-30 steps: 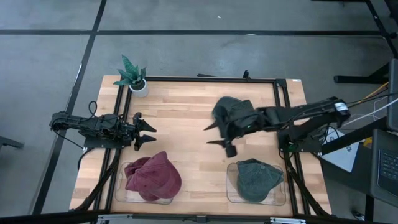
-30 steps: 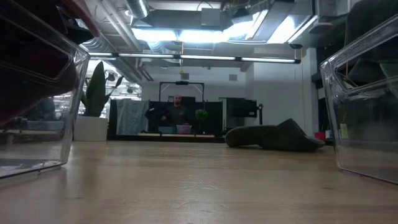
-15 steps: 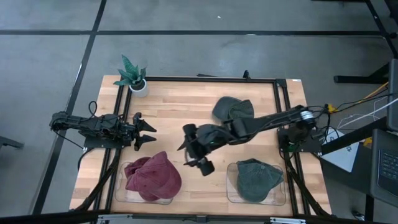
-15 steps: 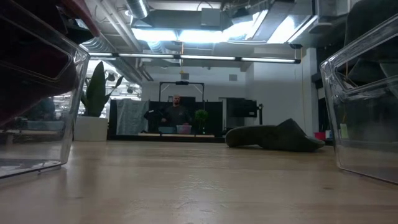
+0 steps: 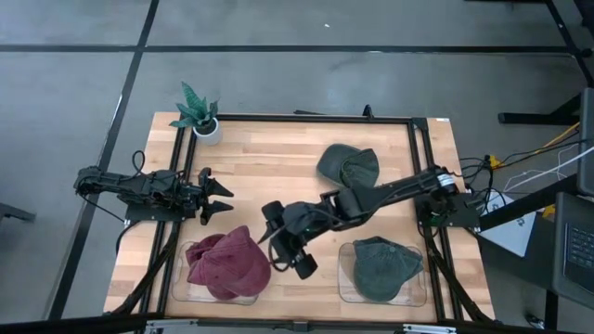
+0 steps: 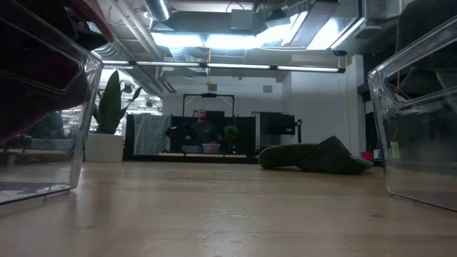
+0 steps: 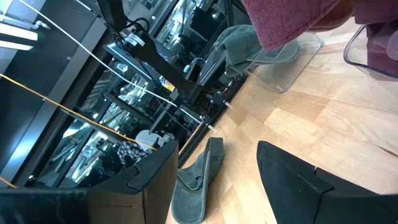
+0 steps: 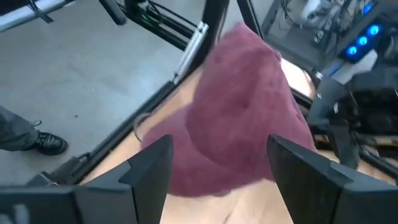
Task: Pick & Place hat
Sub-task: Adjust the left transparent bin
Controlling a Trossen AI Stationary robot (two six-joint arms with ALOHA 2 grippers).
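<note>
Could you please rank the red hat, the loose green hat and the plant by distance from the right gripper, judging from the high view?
1. Red hat, just left of the right gripper, in the left tray.
2. Loose green hat, on the table toward the far right.
3. Plant, at the far left corner.

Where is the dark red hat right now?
In the high view, the dark red hat sits in a clear tray at the table's front left, beside the right gripper.

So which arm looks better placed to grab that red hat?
The right, probably: its open claw hangs just beside the red hat and faces it. The left claw waits farther off.
</note>
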